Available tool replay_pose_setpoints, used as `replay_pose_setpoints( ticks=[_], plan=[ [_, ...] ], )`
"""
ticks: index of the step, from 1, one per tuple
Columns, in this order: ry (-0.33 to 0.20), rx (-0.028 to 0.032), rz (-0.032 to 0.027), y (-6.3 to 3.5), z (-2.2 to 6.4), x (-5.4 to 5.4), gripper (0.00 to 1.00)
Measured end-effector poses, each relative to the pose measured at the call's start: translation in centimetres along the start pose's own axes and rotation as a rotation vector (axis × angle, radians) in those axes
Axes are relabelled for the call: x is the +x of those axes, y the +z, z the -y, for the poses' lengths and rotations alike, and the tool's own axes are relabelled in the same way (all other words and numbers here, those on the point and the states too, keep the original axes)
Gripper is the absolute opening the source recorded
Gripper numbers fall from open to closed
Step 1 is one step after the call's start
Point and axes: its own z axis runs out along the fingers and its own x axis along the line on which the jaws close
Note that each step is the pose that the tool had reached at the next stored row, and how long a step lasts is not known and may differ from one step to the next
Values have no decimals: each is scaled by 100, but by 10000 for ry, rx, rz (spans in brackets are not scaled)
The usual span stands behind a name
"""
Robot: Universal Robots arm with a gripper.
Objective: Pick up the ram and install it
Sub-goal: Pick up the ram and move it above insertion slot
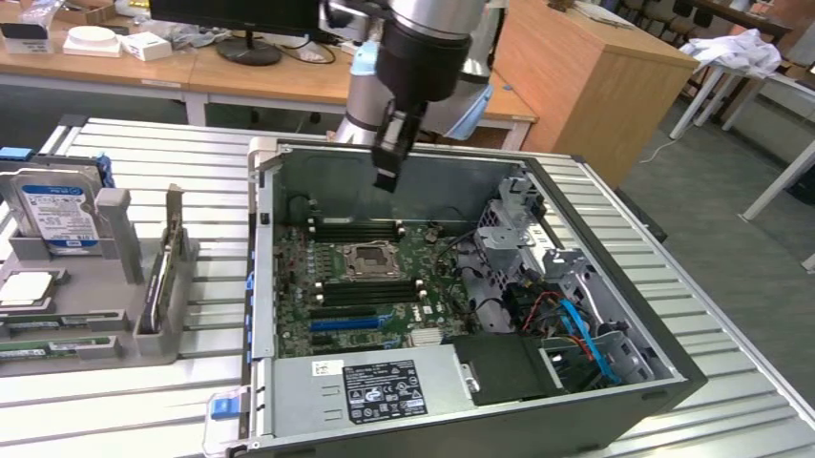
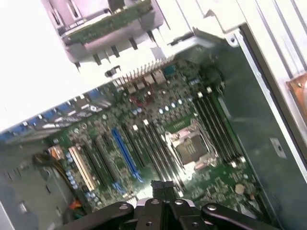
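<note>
Fingers (image 2: 218, 211) shut, nothing between them

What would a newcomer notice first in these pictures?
The open computer case on the slatted table, its green motherboard bare, draws the eye first. Above its far wall hangs the gripper, shut on nothing. At the exterior view's left, a hard drive stands in a grey rack.

We see: green motherboard (image 1: 369, 286), blue slot (image 2: 125, 153), black gripper (image 2: 163, 201), dark ram (image 2: 161, 184) slots, blue-labelled hard drive (image 1: 61, 218), ribbed silver table (image 1: 153, 162), blue and orange cables (image 1: 575, 329), grey case (image 1: 319, 181).
</note>
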Motion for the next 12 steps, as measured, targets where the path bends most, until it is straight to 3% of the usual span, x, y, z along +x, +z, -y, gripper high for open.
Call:
replay_pose_setpoints(
  ticks=[7,12],
  plan=[
    [11,-33,-191,8,-248,130,10],
    [14,-79,-236,18,-450,237,10]
  ],
)
